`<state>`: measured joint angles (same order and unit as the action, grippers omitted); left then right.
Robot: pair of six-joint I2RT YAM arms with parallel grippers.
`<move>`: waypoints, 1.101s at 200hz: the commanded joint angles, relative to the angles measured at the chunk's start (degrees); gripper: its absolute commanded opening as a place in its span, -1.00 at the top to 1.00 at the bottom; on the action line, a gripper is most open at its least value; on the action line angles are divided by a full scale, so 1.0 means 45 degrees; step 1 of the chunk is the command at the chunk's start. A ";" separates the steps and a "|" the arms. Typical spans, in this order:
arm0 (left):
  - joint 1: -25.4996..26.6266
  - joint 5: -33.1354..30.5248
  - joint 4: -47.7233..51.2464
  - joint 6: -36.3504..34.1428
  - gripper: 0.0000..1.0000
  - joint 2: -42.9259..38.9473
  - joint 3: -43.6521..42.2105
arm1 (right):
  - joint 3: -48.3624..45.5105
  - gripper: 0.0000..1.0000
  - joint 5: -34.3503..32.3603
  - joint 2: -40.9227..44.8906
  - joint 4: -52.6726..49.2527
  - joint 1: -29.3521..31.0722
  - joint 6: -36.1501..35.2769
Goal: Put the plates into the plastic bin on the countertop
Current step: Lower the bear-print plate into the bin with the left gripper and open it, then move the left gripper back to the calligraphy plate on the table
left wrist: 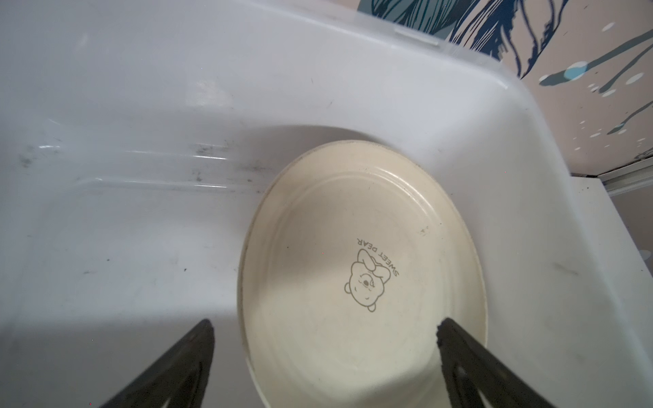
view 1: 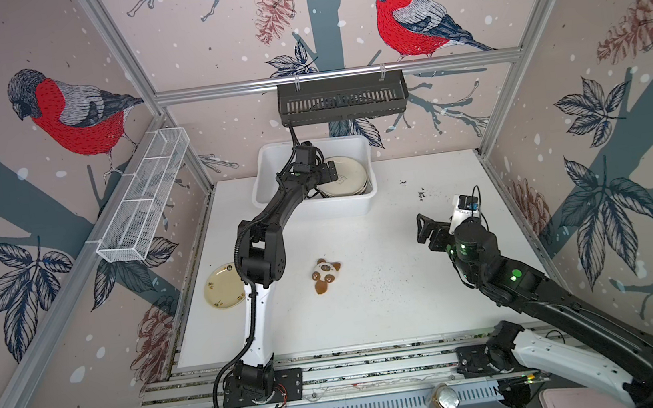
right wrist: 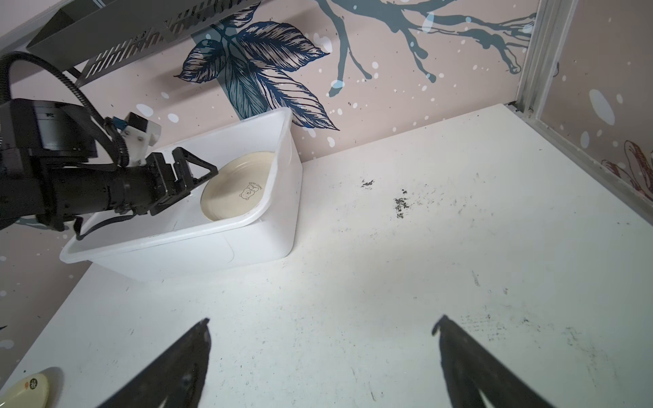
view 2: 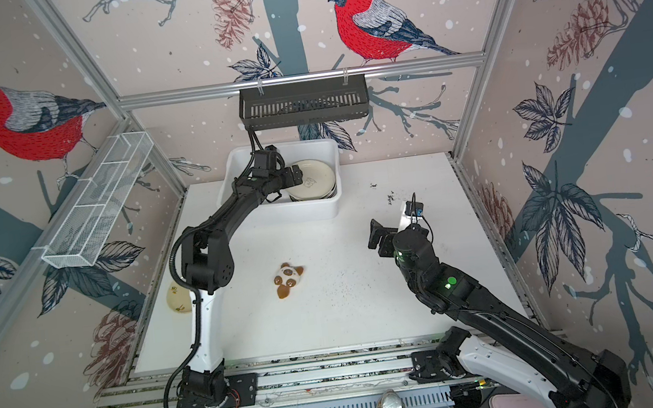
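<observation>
At the left of a top view, one small cream plate (view 1: pixel 223 287) lies flat on the tabletop (view 1: pixel 409 287) close to its left edge, partly behind the left arm and apart from everything else. Further right, at the upper middle, the plastic bin (view 1: pixel 358 206) stands at the back of the tabletop. Inside it, a cream plate with a bear drawing (left wrist: pixel 353 229) lies in the right part, on top of other plates whose dark edges show under it. The left gripper (left wrist: pixel 325 323) hangs inside the bin just above this plate with its jaws wide apart, and it holds nothing. I judge that the step of putting this plate into the bin is finished. A panda toy (view 1: pixel 325 274) lies in the middle of the tabletop and is not part of the work. At the right, the right gripper (right wrist: pixel 321 321) hovers over bare tabletop, fully open and empty. The next move probably calls for lifting the left gripper straight out of the bin without catching its wall. Then it must go to the small plate, which lies flat, so the jaws need to take it by the rim.
</observation>
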<state>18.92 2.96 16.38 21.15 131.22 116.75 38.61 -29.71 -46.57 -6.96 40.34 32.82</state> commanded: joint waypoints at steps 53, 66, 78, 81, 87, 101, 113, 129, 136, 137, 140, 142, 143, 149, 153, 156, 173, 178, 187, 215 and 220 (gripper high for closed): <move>-0.0005 -0.0468 -0.2173 0.0486 -0.95 -0.3499 -0.4507 | 0.0501 -0.99 0.1980 -0.0785 0.0951 -0.0136 -0.0984; -0.0005 -0.0913 -0.2719 0.0189 -0.95 -0.4551 -0.5468 | 0.0715 -0.99 0.2294 -0.1244 0.0970 -0.0107 -0.1056; -0.0005 -0.1615 -0.2536 -0.0231 -0.95 -0.5312 -0.5838 | 0.0770 -0.99 0.2391 -0.1575 0.1176 -0.0097 -0.1167; 0.0000 -0.1832 -0.2396 -0.0313 -0.95 -0.5473 -0.5869 | 0.0785 -0.99 0.2427 -0.1653 0.1217 -0.0097 -0.1178; -0.0005 -0.2205 -0.2104 -0.0422 -0.95 -0.5815 -0.5981 | 0.0847 -0.99 0.2573 -0.1762 0.1301 -0.0097 -0.1277; -0.0007 -0.3450 -0.1333 -0.0145 -0.95 -0.6696 -0.6393 | 0.1081 -0.99 0.3131 -0.2093 0.1537 -0.0102 -0.1588; -0.0014 -0.4669 -0.0884 0.0012 -0.95 -0.7612 -0.7061 | 0.1295 -0.99 0.3649 -0.2378 0.1760 -0.0097 -0.1871; -0.0041 -0.6553 -0.0382 0.0515 -0.95 -0.9079 -0.8376 | 0.1536 -0.99 0.4167 -0.2838 0.2010 -0.0117 -0.2367; -0.0063 -0.7029 -0.0190 0.0661 -0.95 -0.9820 -0.9045 | 0.1601 -0.99 0.4167 -0.3029 0.2053 -0.0134 -0.2494; -0.0073 -0.7095 -0.0158 0.0696 -0.95 -0.9929 -0.9135 | 0.1608 -0.99 0.4165 -0.3049 0.2054 -0.0144 -0.2491; -0.0096 -0.7268 -0.0004 0.0819 -0.95 -1.0247 -0.9395 | 0.1634 -0.99 0.4138 -0.3138 0.2082 -0.0151 -0.2484; -0.0086 -0.7384 0.0096 0.0899 -0.95 -1.0462 -0.9517 | 0.1639 -0.99 0.4112 -0.3185 0.2086 -0.0174 -0.2472; -0.0094 -0.7429 0.0152 0.0951 -0.95 -1.0572 -0.9615 | 0.1637 -0.99 0.4127 -0.3205 0.2080 -0.0184 -0.2461; -0.0114 -0.7607 0.0510 0.1247 -0.95 -1.1171 -1.0121 | 0.1619 -0.99 0.4183 -0.3313 0.2155 -0.0278 -0.2492; -0.0116 -0.7638 0.0721 0.1432 -0.95 -1.1580 -1.0398 | 0.1597 -0.99 0.4310 -0.3393 0.2215 -0.0334 -0.2530; -0.0124 -0.7622 0.0882 0.1565 -0.95 -1.1874 -1.0649 | 0.1586 -0.99 0.4400 -0.3433 0.2260 -0.0407 -0.2562; -0.0159 -0.7475 0.1909 0.2400 -0.95 -1.3434 -1.1937 | 0.1540 -0.99 0.5237 -0.3612 0.2386 -0.0761 -0.2627; -0.0198 -0.7473 0.2265 0.2702 -0.95 -1.3811 -1.2261 | 0.1555 -0.99 0.5519 -0.3641 0.2404 -0.0853 -0.2659; -0.0294 -0.7532 0.2852 0.3151 -0.95 -1.4432 -1.2776 | 0.1562 -0.99 0.5972 -0.3620 0.2409 -0.0972 -0.2716; -0.2206 -0.5533 0.3346 0.3808 -0.95 -1.5961 -1.4724 | 0.1478 -0.99 0.6768 -0.3400 0.2320 -0.1206 -0.2798; -0.2667 -0.5005 0.3295 0.3930 -0.95 -1.6135 -1.5063 | 0.1422 -0.99 0.6801 -0.3319 0.2309 -0.1252 -0.2784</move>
<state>13.65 -26.98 26.76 33.63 62.11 54.15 45.41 -3.42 -62.63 1.72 35.53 21.04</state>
